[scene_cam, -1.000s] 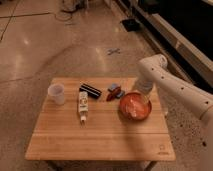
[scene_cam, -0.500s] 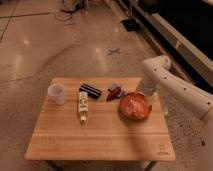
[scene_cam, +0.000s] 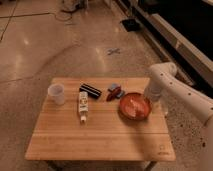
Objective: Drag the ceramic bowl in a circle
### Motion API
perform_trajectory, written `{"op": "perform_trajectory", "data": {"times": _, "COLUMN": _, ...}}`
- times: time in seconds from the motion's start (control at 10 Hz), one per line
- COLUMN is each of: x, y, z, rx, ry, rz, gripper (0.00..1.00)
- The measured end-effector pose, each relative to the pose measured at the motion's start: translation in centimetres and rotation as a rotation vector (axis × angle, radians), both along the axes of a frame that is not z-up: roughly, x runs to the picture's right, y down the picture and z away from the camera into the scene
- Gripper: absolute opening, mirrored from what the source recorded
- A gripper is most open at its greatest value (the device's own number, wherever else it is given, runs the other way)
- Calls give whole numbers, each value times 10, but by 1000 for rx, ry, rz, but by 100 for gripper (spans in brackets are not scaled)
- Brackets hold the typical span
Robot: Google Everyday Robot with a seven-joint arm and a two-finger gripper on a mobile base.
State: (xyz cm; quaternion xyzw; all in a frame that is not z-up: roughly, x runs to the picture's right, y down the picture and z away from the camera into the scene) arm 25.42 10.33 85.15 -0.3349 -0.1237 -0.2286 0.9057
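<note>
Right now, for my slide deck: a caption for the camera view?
Robot's tool at the right rim of the ceramic bowl on a wooden table.

Gripper [scene_cam: 149,102] at the ceramic bowl's [scene_cam: 133,107] right rim, contact indiscernible; arm [scene_cam: 186,98] right of the bowl cut off at the view's edge.

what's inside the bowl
The bowl shows only its paler inside, with no object visible in it. The gripper sits at its right rim and covers that edge, so anything beneath it cannot be seen.
</note>
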Motion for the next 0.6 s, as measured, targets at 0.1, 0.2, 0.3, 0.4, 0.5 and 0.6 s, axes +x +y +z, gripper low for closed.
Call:
{"op": "perform_trajectory", "data": {"times": 0.1, "x": -2, "y": 7, "z": 9, "rx": 9, "ry": -14, "rz": 10, "gripper": 67}}
{"op": "perform_trajectory", "data": {"times": 0.2, "x": 0, "y": 11, "z": 11, "rx": 10, "ry": -18, "rz": 15, "gripper": 67}}
{"op": "perform_trajectory", "data": {"times": 0.3, "x": 4, "y": 17, "z": 16, "rx": 19, "ry": -23, "rz": 27, "gripper": 67}}
{"op": "perform_trajectory", "data": {"times": 0.4, "x": 8, "y": 23, "z": 20, "rx": 29, "ry": -27, "rz": 39, "gripper": 66}}
{"op": "perform_trajectory", "data": {"times": 0.5, "x": 11, "y": 26, "z": 23, "rx": 35, "ry": -27, "rz": 44, "gripper": 61}}
{"op": "perform_trajectory", "data": {"times": 0.6, "x": 12, "y": 30, "z": 26, "rx": 39, "ry": -28, "rz": 43, "gripper": 52}}
